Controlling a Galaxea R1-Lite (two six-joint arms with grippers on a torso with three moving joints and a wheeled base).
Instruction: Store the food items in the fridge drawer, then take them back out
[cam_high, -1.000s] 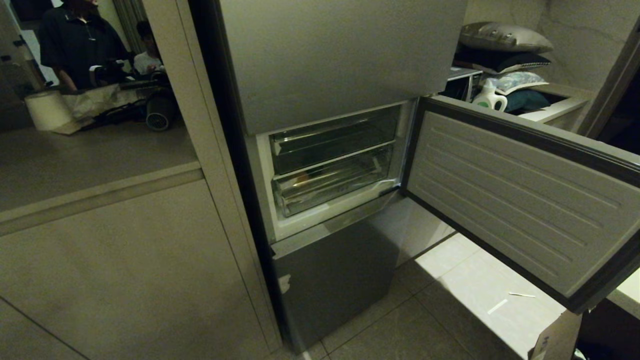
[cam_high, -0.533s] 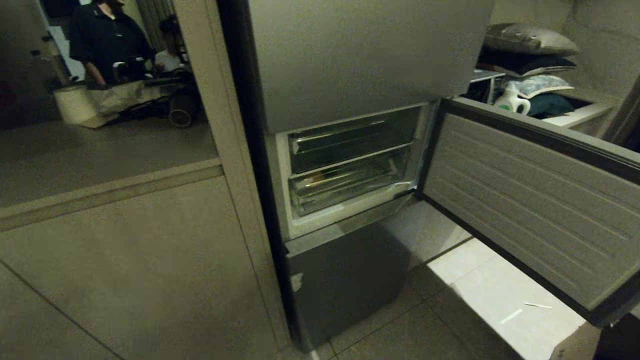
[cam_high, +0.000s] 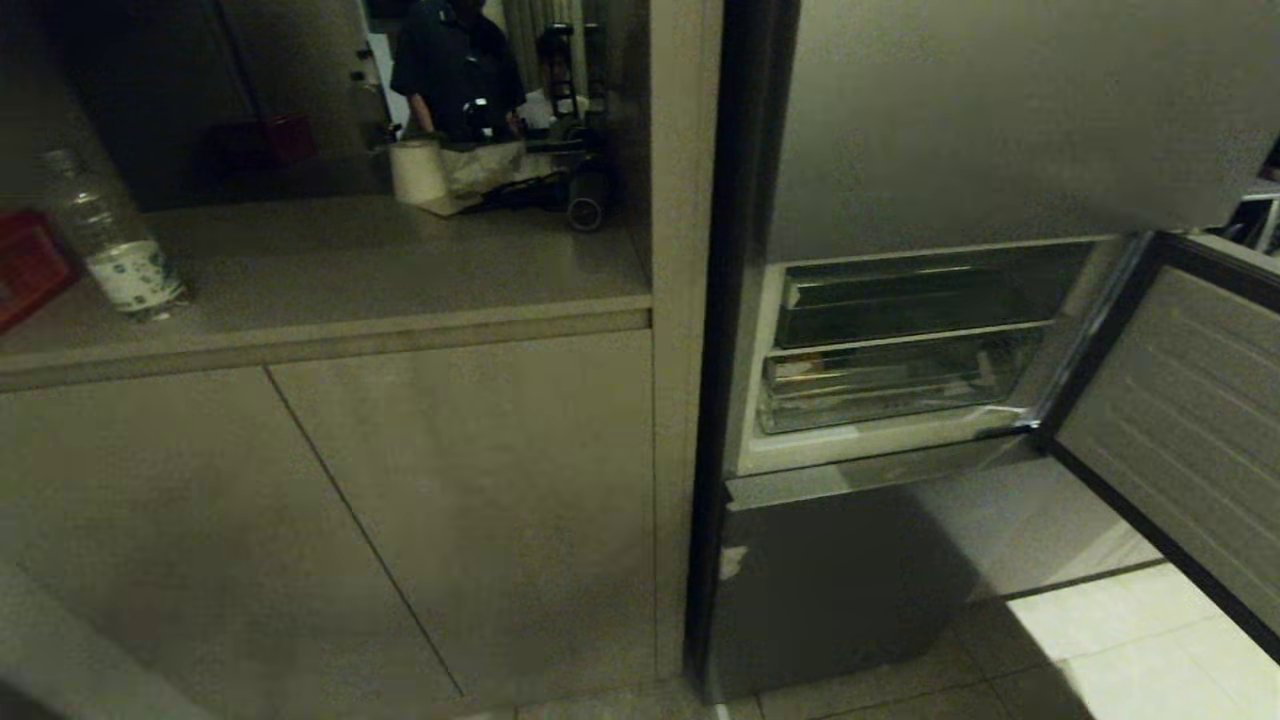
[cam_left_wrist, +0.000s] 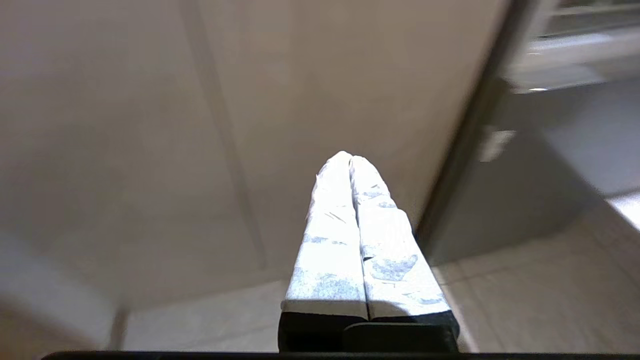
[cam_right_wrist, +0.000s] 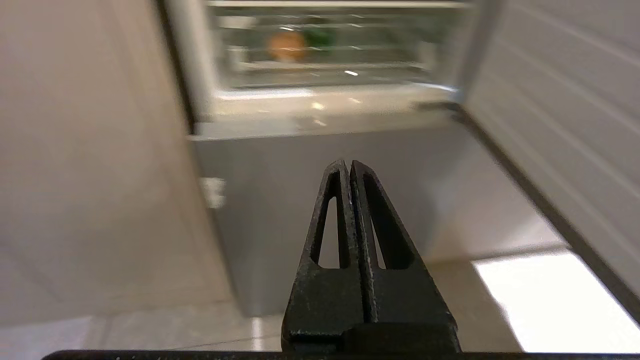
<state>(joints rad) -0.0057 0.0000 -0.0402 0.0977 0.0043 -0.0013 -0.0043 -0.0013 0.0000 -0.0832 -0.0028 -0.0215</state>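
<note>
The fridge's middle compartment stands open at the right of the head view, with the clear fridge drawer (cam_high: 880, 395) pushed in below another clear bin. In the right wrist view a tan potato (cam_right_wrist: 285, 46) and a dark green pepper (cam_right_wrist: 320, 36) lie inside the fridge drawer (cam_right_wrist: 325, 67). My right gripper (cam_right_wrist: 349, 164) is shut and empty, low in front of the grey lower door panel, well short of the drawer. My left gripper (cam_left_wrist: 350, 157) is shut and empty too, facing the beige cabinet front. Neither arm shows in the head view.
The fridge door (cam_high: 1190, 420) swings open to the right. A beige cabinet (cam_high: 400, 480) with a counter stands on the left, carrying a water bottle (cam_high: 110, 245), a red box (cam_high: 25, 265) and a paper roll (cam_high: 415, 170). A person (cam_high: 455, 65) shows in the mirror above the counter.
The whole head view has swung to the left: the fridge has slid rightward in the picture and the counter with the water bottle has come into sight. The drawer stays as it was.
</note>
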